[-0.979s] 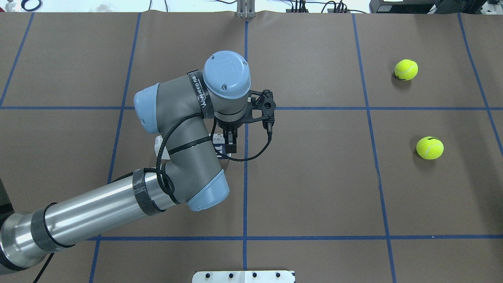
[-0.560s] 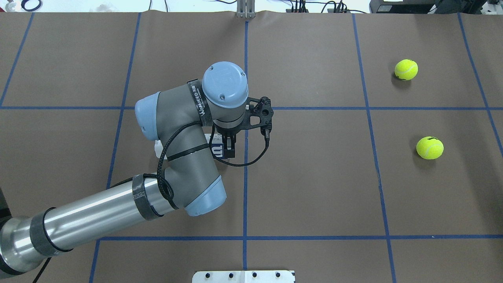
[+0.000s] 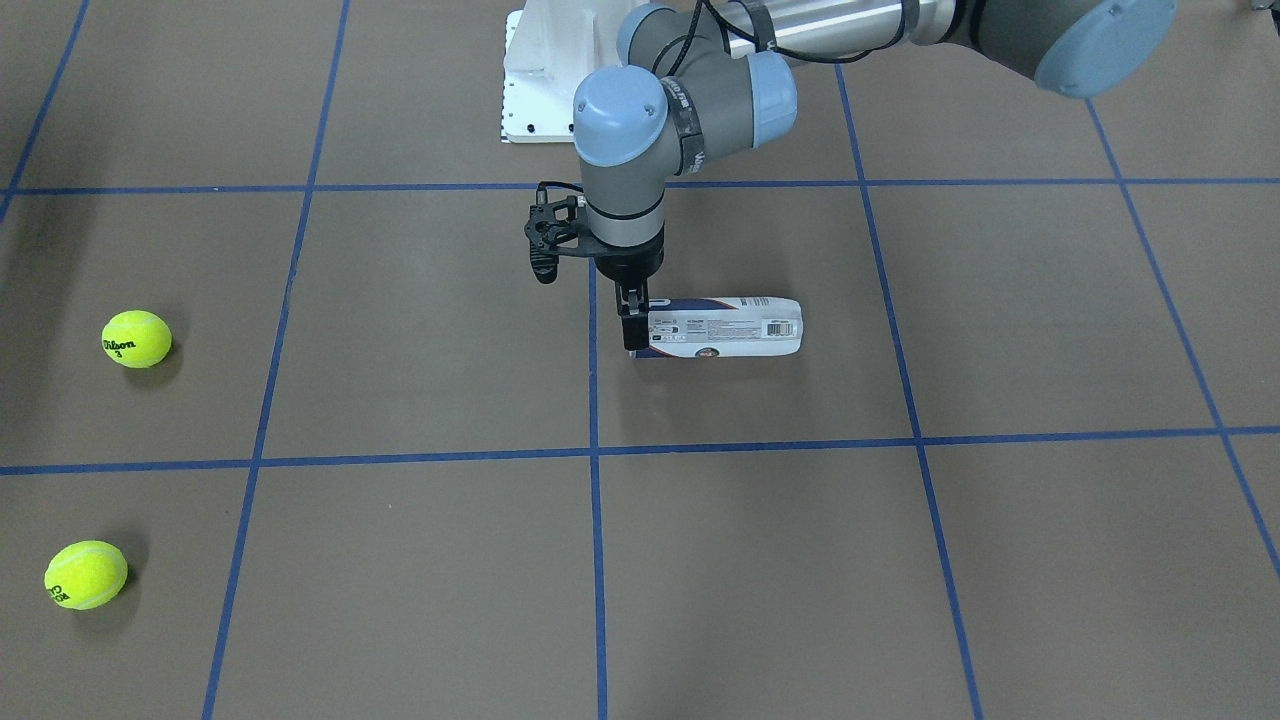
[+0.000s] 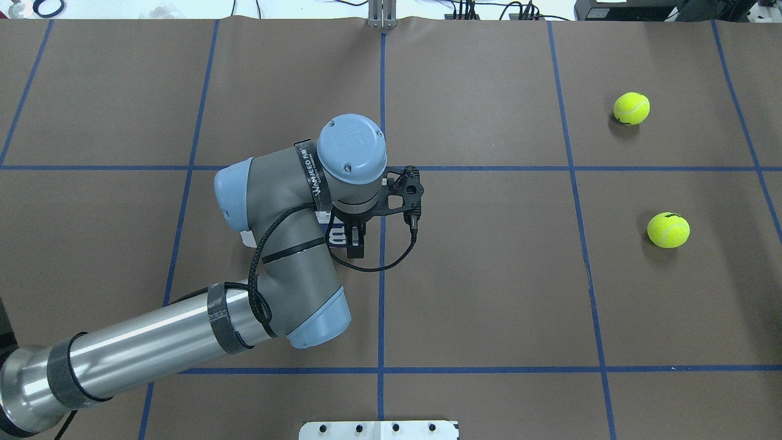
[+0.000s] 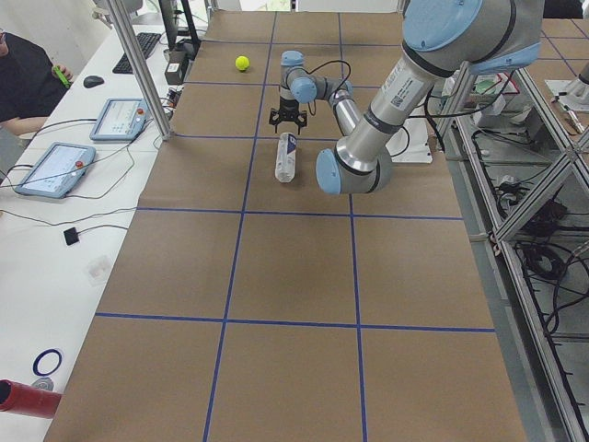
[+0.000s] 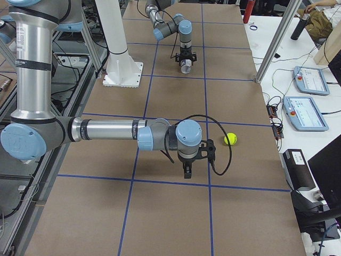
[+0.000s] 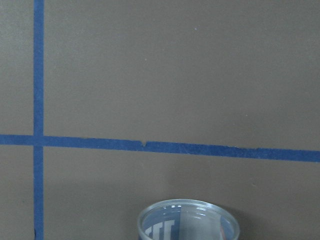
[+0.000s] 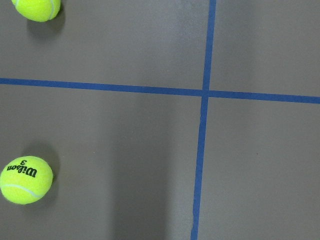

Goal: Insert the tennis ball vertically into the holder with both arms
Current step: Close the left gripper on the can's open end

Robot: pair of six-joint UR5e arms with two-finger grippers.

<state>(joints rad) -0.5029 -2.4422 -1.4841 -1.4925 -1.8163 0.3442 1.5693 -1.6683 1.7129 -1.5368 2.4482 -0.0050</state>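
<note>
The holder [image 3: 722,327], a clear can with a white and navy label, lies on its side near the table's middle. It is mostly hidden under the left arm in the overhead view [image 4: 336,236]. My left gripper [image 3: 632,330] points straight down at the holder's open end, its fingers low beside the rim [image 7: 187,220]; it looks open, with no firm grip visible. Two tennis balls [image 4: 632,108] [image 4: 668,230] lie on the table far to my right. My right gripper [image 6: 186,172] hovers near one ball [image 6: 230,139]; I cannot tell if it is open or shut.
The white pedestal base [image 3: 545,80] stands at the robot's side of the table, and its edge shows in the overhead view [image 4: 379,429]. Blue tape lines grid the brown table cover. Tablets and cables lie on the side desk [image 6: 309,112].
The left wrist has moved toward the robot and lower, bringing the fingers down at the holder's open end. The balls have not moved.
</note>
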